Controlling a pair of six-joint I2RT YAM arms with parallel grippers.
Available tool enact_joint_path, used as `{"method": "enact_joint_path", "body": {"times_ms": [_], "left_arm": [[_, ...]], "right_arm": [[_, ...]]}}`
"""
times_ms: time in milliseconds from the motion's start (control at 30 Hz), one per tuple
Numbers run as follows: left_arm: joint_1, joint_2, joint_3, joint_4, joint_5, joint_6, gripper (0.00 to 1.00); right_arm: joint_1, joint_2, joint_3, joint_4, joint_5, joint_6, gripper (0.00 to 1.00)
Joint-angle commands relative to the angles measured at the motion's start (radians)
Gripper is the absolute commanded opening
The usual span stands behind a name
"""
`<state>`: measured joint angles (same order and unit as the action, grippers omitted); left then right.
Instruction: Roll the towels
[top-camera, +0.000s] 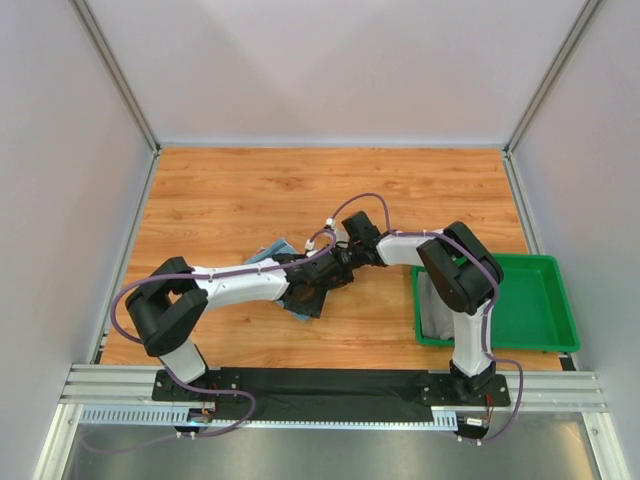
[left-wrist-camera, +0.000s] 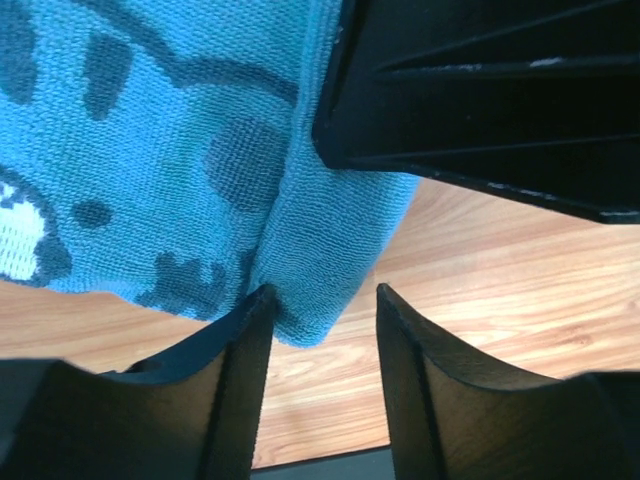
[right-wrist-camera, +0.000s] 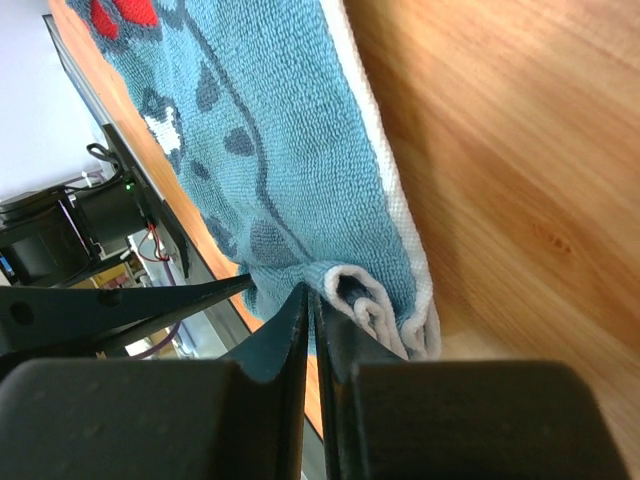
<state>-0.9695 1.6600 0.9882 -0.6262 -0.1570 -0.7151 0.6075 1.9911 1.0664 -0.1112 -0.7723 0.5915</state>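
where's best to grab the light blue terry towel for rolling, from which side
The curled, layered end of the light blue terry towel, by its white hem: likely thicker than the flat part. Come from the bare wooden table side, jaws spanning the curl.

Blue towel (top-camera: 272, 250) (overhead) mostly beneath arms (top-camera: 250, 285)

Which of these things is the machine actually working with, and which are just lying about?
Part of the job:
blue towel
grey towel

Just lying about:
green tray, holding the grey towel
wooden table
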Motion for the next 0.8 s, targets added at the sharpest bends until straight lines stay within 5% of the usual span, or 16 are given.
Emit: {"method": "enact_joint_path", "body": {"times_ms": [0, 300, 467, 767], "left_arm": [[-0.003, 0.069, -0.060, -0.171, -0.059, -0.014, 0.51], [-0.038, 0.184, -0.016, -0.305, -0.176, -0.050, 0.35], [-0.066, 0.270, 0.036, -0.352, -0.226, -0.063, 0.15], [-0.069, 0.254, 0.145, -0.389, -0.104, 0.002, 0.03]], "right_arm": [[-0.022, 0.040, 0.035, -0.062, 0.128, -0.064, 0.07], [-0.090, 0.048, 0.081, -0.127, 0.120, -0.108, 0.08], [-0.124, 0.046, 0.093, -0.157, 0.116, -0.130, 0.08], [-0.152, -0.014, 0.055, -0.168, 0.139, -0.130, 0.08]]}}
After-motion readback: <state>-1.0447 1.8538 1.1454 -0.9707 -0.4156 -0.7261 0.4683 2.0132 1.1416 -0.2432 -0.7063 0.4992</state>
